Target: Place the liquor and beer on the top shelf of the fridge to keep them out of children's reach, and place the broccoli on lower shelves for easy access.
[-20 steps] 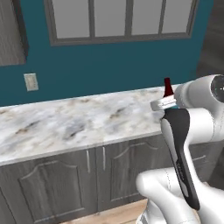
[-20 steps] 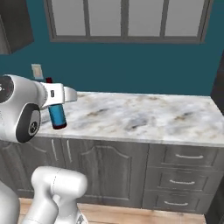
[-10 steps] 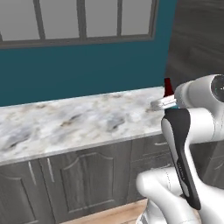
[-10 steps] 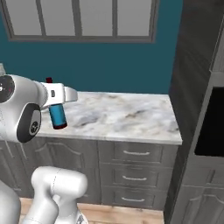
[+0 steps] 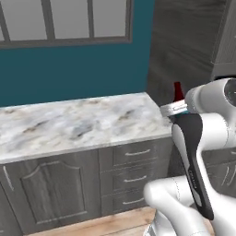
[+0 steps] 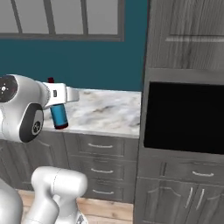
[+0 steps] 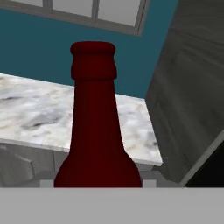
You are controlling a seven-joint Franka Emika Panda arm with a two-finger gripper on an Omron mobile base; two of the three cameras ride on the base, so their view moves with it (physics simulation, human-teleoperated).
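The beer (image 6: 58, 117) is held upright in the gripper (image 6: 61, 97), clamped around the body just under the neck; the blue label band and dark base are seen hanging below the hand in the right base view, above the counter's front edge and not resting on it. In the left base view only the dark red cap end (image 5: 178, 91) is seen, poking up behind the white wrist. In the hand view the red-brown neck and shoulder (image 7: 93, 127) are seen dead centre, upright, the fingertips hidden behind the bottle. Below and beyond the bottle a marbled countertop (image 5: 83, 120) is laid over grey base cabinets, with a panelled door (image 5: 46, 196) on the left and a stack of drawers (image 5: 133, 175) at its right end. A teal wall (image 6: 78, 61) with a grey-framed window (image 5: 64, 23) is seen behind the counter. Hard against the counter's right end a tall dark wood-grain cabinet column (image 6: 188, 39) is set, with a black oven or microwave front (image 6: 183, 117) built in at bottle height and more drawers (image 6: 192, 173) beneath. The column is seen to the right of the bottle, well apart from it, with open counter between.
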